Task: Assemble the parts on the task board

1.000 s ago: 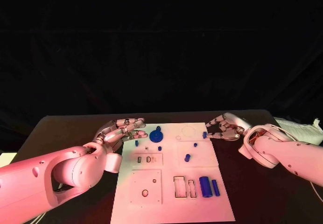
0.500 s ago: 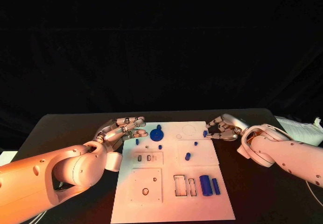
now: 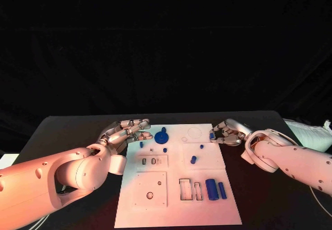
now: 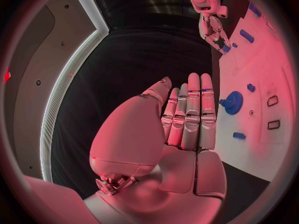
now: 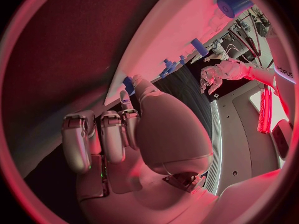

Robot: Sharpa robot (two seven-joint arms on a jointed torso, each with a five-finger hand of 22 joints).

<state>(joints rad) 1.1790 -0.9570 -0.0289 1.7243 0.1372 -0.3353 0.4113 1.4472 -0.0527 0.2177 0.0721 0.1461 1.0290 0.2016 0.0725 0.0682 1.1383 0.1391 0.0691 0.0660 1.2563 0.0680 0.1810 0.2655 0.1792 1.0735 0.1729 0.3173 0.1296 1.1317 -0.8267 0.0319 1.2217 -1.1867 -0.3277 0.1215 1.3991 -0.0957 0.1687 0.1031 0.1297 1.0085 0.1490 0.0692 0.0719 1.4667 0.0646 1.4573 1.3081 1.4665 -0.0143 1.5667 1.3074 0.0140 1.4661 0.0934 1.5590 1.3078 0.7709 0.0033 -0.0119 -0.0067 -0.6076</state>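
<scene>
Left hand (image 3: 126, 132) flat, fingers straight and together, empty, hovering at task board (image 3: 176, 211) left edge near blue gear (image 3: 161, 139). Right hand (image 3: 227, 132) curled at board's right edge on small blue peg (image 3: 211, 136); grip can't tell.

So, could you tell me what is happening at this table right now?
The robot is working at a white task board with small blue parts. Its right hand is at the board's far right edge, fingers curled around a small blue peg; whether it truly grips it is hard to tell. Its left hand hovers by the far left edge, fingers extended, holding nothing. A blue gear and two blue cylinders lie on the board.
</scene>
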